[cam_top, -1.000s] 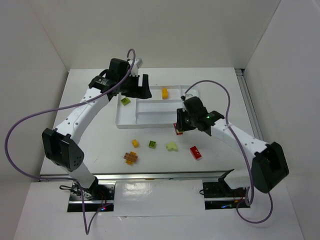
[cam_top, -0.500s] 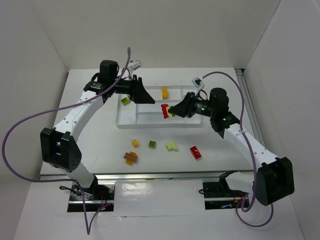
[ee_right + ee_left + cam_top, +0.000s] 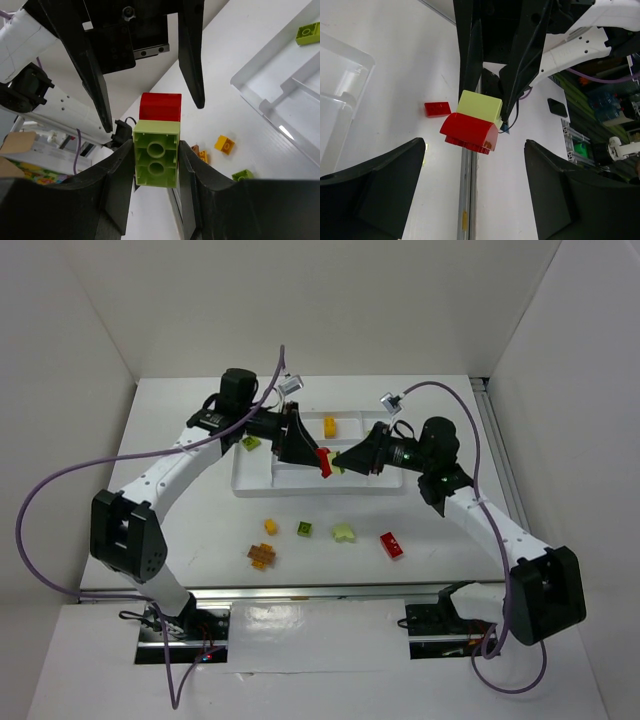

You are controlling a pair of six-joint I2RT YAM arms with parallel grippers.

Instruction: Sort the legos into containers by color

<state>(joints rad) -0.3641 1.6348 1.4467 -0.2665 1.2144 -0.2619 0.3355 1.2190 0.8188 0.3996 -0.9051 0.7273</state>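
Several loose studded plastic bricks [image 3: 303, 529] lie on the table nearest the arm bases, short of the shallow white divided tray [image 3: 290, 492]. Above the tray, the right gripper [image 3: 338, 462] clamps a pale green brick [image 3: 156, 157] with a red rounded brick [image 3: 470, 132] stuck to it. The left gripper [image 3: 475, 145] faces them, fingers spread wide either side of the red brick, not touching. Separating the pair appears to be the step in hand. Next, the left fingers should close on the red brick and pull.
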